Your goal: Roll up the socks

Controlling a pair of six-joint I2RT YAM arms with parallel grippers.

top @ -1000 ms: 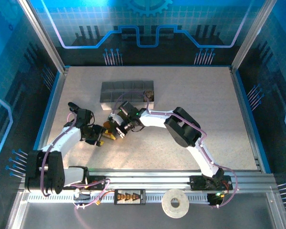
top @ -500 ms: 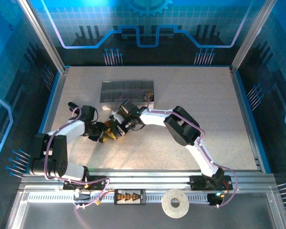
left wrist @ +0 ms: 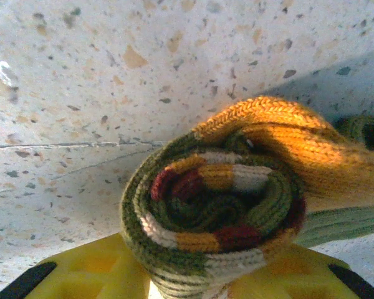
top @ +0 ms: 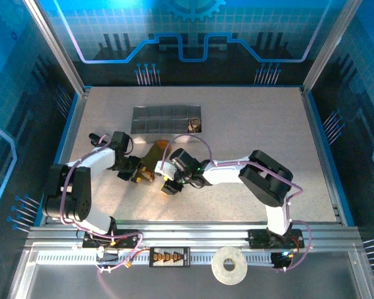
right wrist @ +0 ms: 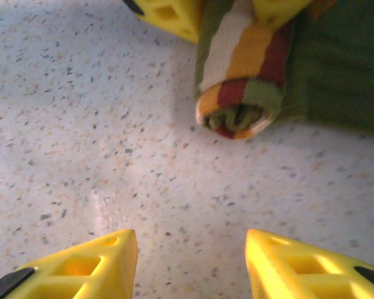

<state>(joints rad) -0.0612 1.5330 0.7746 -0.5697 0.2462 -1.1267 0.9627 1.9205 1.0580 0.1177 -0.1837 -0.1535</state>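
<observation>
Left hand grips olive sock — coiled end (wrist views).

- No legible text, labels, brands or numbers in any view.
- Back wall: gear outline and circuit-style lines, no lettering.

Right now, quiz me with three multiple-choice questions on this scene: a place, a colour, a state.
1. Where is the rolled sock? A in the grey tray; B on the table, inside the left pincer; C on the rail.
2. What colour are the pincer fingers? A yellow; B blue; C red.
3. How is the right pincer? A shut on the sock; B open and empty; C shut on the tray.
B: yellow fingers flank it on speckled tabletop. A: both wrist views show yellow. B: its fingers stand apart over bare table.
</observation>
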